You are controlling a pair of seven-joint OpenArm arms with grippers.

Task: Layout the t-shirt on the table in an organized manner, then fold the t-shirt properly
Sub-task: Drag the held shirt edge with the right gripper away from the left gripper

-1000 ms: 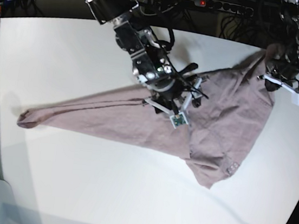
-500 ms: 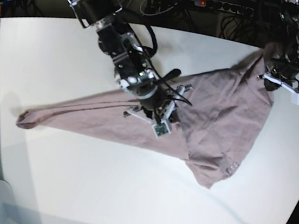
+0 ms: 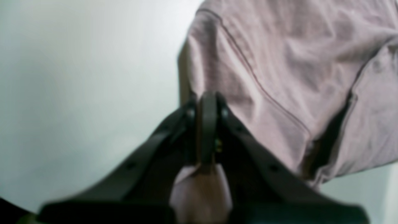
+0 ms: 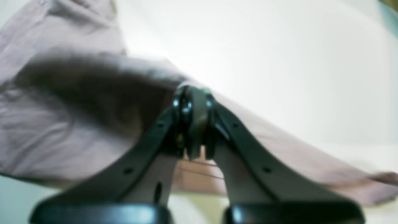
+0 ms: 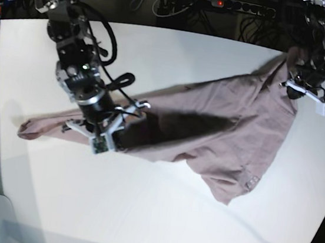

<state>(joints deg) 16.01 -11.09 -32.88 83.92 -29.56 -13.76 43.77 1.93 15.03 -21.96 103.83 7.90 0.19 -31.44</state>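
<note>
The shirt (image 5: 228,120) lies stretched across the middle of the table (image 5: 140,207), from a narrow bunched end near the left edge out to the far right corner. Its widest part sits right of centre, with one flap reaching toward the near right. The right gripper (image 5: 104,135) is over the shirt's left part, left of centre. The left gripper (image 5: 306,86) is at the far right, on the shirt's far corner. Cables (image 5: 247,13) lie behind the table's far edge.
</note>
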